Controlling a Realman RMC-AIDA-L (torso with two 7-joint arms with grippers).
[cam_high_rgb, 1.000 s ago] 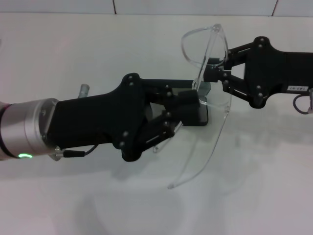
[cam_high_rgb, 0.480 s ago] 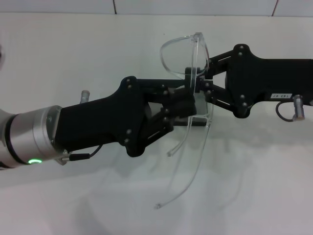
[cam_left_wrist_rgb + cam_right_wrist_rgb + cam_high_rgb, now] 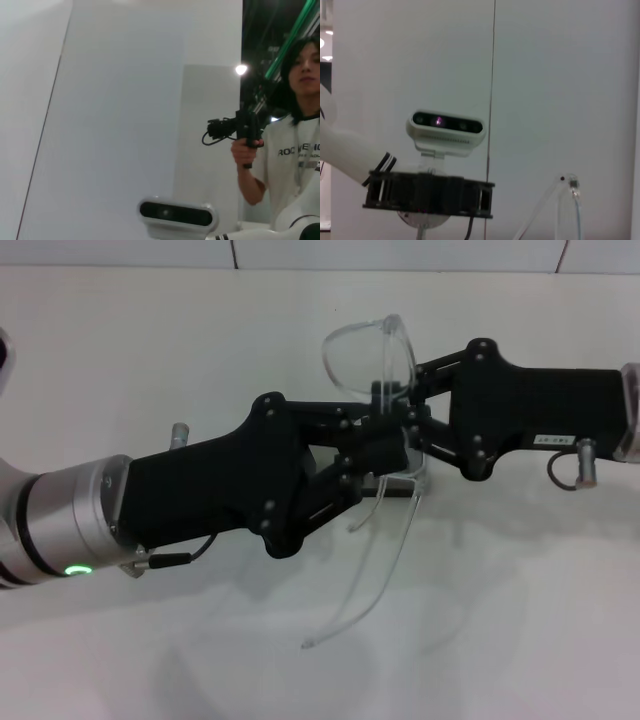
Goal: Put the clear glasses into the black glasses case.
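White tabletop [image 3: 150, 360]: your right gripper [image 3: 398, 418] pinches the clear glasses [image 3: 368, 358]; your left gripper [image 3: 385, 465], clenched, covers the black glasses case [image 3: 398, 487].

"ROC" lettering on the person's white shirt [image 3: 295, 165]; arm label [image 3: 553, 440] illegible

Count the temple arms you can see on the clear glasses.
2. Both temple arms of the clear glasses hang down toward the table: one long, one shorter beside the left pincer.
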